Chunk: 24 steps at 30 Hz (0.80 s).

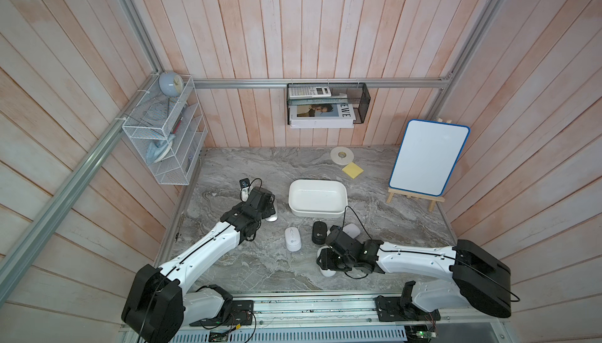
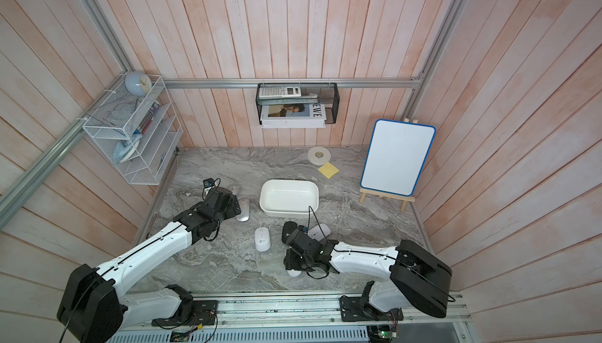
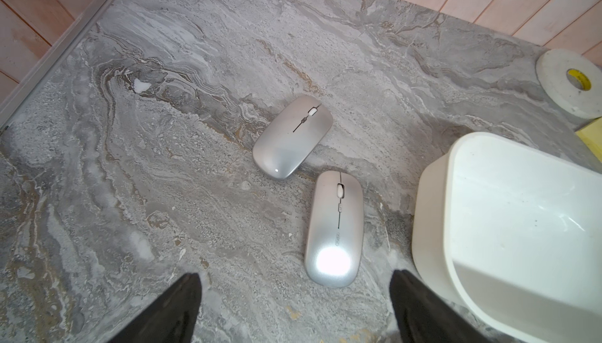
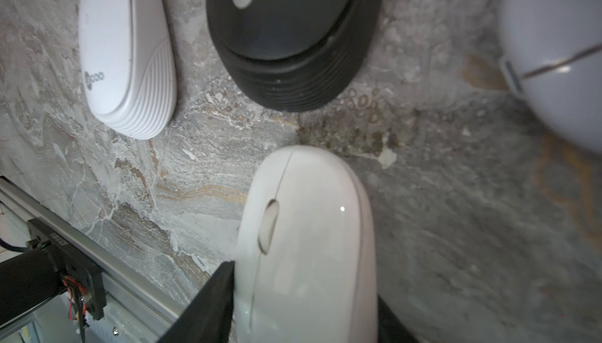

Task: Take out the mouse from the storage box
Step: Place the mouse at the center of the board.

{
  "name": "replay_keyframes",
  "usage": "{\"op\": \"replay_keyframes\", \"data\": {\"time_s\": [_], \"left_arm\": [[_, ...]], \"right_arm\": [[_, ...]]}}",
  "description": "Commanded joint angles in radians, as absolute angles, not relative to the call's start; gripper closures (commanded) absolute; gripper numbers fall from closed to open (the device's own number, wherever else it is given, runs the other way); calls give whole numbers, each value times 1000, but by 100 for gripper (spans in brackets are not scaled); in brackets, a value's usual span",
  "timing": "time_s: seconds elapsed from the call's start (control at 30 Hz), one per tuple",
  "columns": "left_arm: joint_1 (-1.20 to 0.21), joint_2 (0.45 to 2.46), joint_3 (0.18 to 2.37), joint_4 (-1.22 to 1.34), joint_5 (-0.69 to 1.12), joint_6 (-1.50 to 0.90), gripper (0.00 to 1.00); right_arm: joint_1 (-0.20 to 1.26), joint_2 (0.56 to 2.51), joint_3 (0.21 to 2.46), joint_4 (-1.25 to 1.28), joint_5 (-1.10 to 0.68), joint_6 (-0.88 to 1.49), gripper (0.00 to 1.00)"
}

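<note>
Right wrist, white mouse [image 4: 306, 227] lengthwise inside right tool [image 4: 304, 282] (grip unclear), nose pointing away

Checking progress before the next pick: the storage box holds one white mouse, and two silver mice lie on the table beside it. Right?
Not quite. The storage box is empty: both top views show only its bare white floor. The rest holds: the left wrist view shows one silver mouse and a second silver mouse lying on the table beside it.

White arms [image 1: 208, 243], black joints [image 1: 153, 299], cables
</note>
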State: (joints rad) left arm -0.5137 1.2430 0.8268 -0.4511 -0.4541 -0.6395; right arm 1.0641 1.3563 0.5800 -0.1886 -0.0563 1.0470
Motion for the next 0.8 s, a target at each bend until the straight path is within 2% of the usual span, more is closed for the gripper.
{"op": "replay_keyframes", "data": {"time_s": [0.0, 0.37, 0.57, 0.77], "left_arm": [[-519, 1228, 842, -471, -475, -628, 4], [-521, 1221, 841, -474, -467, -630, 4], [-524, 1212, 840, -464, -471, -632, 4], [-531, 1202, 836, -442, -482, -627, 3]], "right_arm": [[1058, 1330, 574, -244, -16, 1051, 36], [1058, 1250, 609, -376, 69, 1016, 23], [1058, 1172, 690, -566, 238, 985, 17], [1042, 1044, 748, -614, 385, 840, 12]]}}
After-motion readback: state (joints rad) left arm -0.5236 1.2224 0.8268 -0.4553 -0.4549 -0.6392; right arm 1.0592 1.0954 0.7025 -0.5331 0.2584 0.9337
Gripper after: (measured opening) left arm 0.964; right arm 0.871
